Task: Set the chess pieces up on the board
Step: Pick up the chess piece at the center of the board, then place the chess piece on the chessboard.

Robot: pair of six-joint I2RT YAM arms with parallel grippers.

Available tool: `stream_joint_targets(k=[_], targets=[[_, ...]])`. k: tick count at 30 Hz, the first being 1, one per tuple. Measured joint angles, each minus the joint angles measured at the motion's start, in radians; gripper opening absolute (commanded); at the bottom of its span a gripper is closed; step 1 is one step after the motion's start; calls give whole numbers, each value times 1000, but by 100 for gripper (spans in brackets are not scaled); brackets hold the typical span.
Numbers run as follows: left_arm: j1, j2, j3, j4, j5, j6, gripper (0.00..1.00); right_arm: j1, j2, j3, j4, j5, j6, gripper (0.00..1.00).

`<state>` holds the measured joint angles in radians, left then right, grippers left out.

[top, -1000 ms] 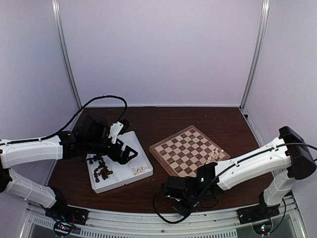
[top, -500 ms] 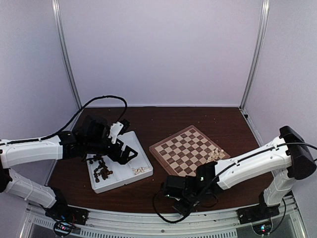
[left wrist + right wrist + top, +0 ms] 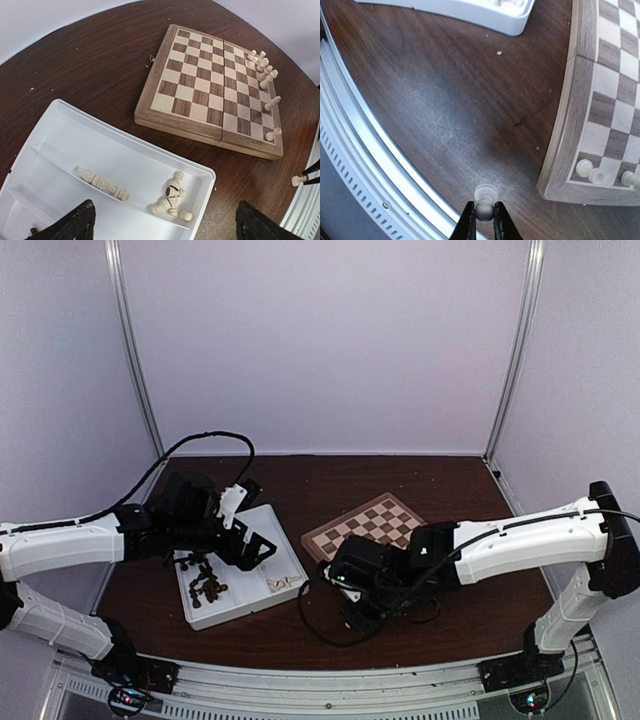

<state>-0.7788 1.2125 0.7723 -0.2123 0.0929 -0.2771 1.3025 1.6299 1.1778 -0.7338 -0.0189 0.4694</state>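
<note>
Right gripper (image 3: 484,220) — jaws just closed on a white pawn (image 3: 485,201); the arm has swung in from the near edge to beside the board (image 3: 559,150), so placement looks next. Left gripper (image 3: 165,225) — spread wide above the tray (image 3: 150,148), empty. Other white pieces (image 3: 262,67) stand along one board edge. Writing: none legible.

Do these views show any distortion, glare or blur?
Left wrist view: the wide-angle lens bends the board edges, and the fingers at the bottom corners are dark and soft. Right wrist view: a pale glare patch lies on the table, and the cream piece in the right hand is slightly soft. Top view: even light.
</note>
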Motion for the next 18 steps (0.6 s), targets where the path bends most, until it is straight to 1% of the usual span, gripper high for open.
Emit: stream_joint_targets(k=[3,10,18], targets=[[0,-5,0,0,-4,1,98,-48,0,41,5,1,-39,10],[0,-7,1,-13,-11,8,98,-190,10,153,0,4,-88,9],[0,-12,2,-29,-26,18,98,-360,10,171,-84,49,-111,10]])
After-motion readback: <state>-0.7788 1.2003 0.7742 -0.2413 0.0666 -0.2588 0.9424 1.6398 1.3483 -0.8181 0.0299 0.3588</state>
